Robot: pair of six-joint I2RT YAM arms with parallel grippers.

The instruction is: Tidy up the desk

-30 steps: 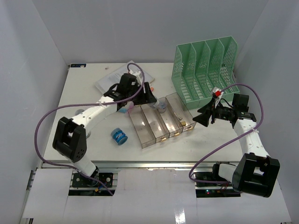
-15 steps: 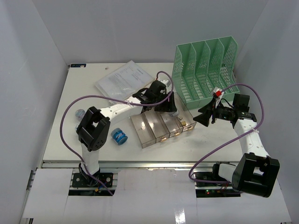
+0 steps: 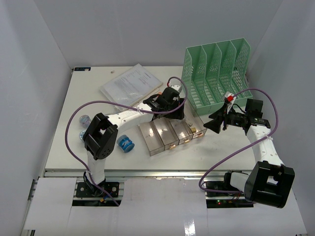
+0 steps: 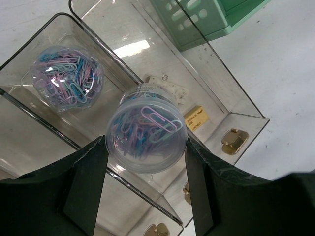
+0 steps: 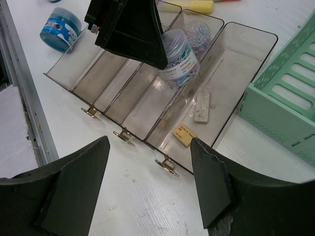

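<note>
My left gripper [image 3: 176, 111] hangs over the far end of the clear four-compartment tray [image 3: 170, 133] on the white desk [image 3: 197, 160]. It is shut on a clear round jar of coloured paper clips [image 4: 146, 130], with one black finger [image 4: 83, 187] on each side. The jar [image 5: 179, 56] hovers above the tray, near the divider beside the rightmost compartment. A second jar of clips [image 4: 67, 78] lies in the tray just behind it. My right gripper [image 5: 150, 142] stands open and empty above the desk by the tray's near right corner [image 3: 212, 123].
A white eraser [image 5: 202, 106] and a yellow eraser [image 5: 184, 134] lie in the rightmost compartment. The mint-green mesh rack [image 3: 214, 73] stands behind the tray, papers [image 3: 130, 83] at the back left. A blue tub [image 3: 126, 143] and a small jar [image 3: 83, 119] sit at the left.
My left arm has swung right from beside the papers to over the tray, carrying the jar, and has since nearly stopped. The right arm has not moved.
</note>
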